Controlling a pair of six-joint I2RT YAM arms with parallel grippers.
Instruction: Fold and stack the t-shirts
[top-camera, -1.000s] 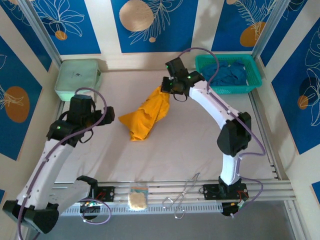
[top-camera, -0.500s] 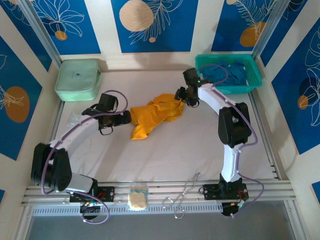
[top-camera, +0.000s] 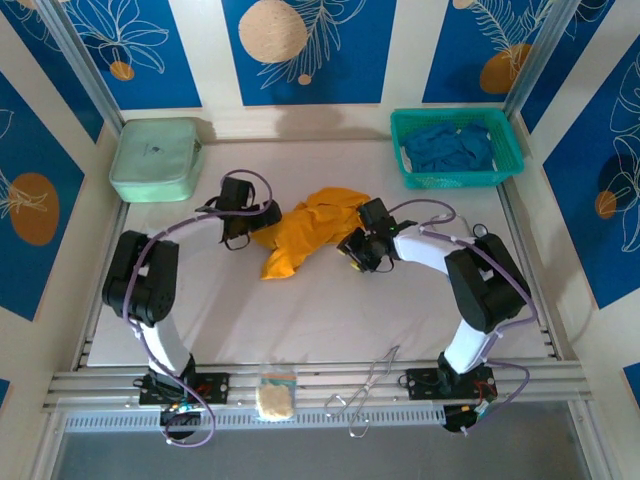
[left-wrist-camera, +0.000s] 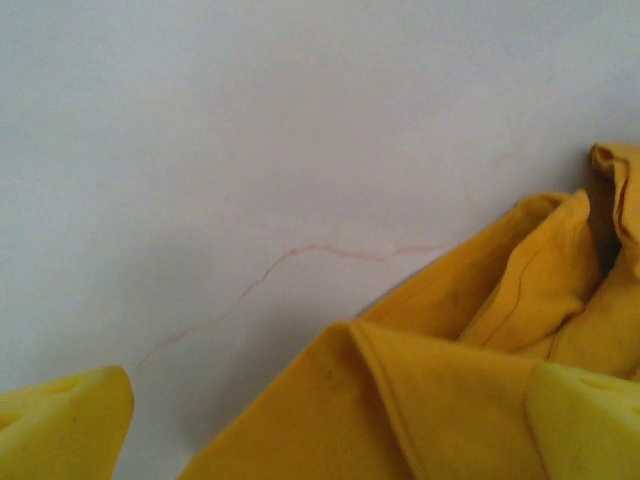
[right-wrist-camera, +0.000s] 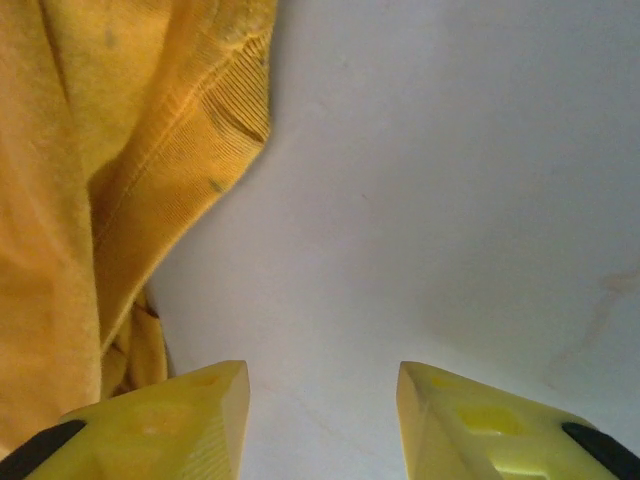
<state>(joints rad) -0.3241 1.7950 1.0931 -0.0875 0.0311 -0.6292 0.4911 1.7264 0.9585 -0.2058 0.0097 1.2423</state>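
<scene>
- Where it lies crumpled on the white table surface (top-camera: 330, 310), the mustard-orange soft cloth t-shirt (top-camera: 305, 232) sits between the left gripper (left-wrist-camera: 320, 440) and the right gripper (right-wrist-camera: 320, 420), with one end at each.
- Left gripper: the yellow fingers (left-wrist-camera: 60, 425) are spread fully wide and clamp nothing. A folded edge of the shirt lies under the gap and against one fingertip. Bare table lies ahead of the tips.
- Right gripper: the yellow fingers (right-wrist-camera: 170, 420) are partly apart with only bare table between them, and nothing is held. The shirt's ribbed edge lies just beside one finger and runs forward past its tip.
- Deep blue cloth t-shirts (top-camera: 447, 148) are bundled inside the teal plastic mesh basket (top-camera: 455, 183), well apart from the right gripper's fingers.
- Pale mint-green rectangular lidded plastic box: standing on the table, well apart from the left gripper's fingers.
</scene>
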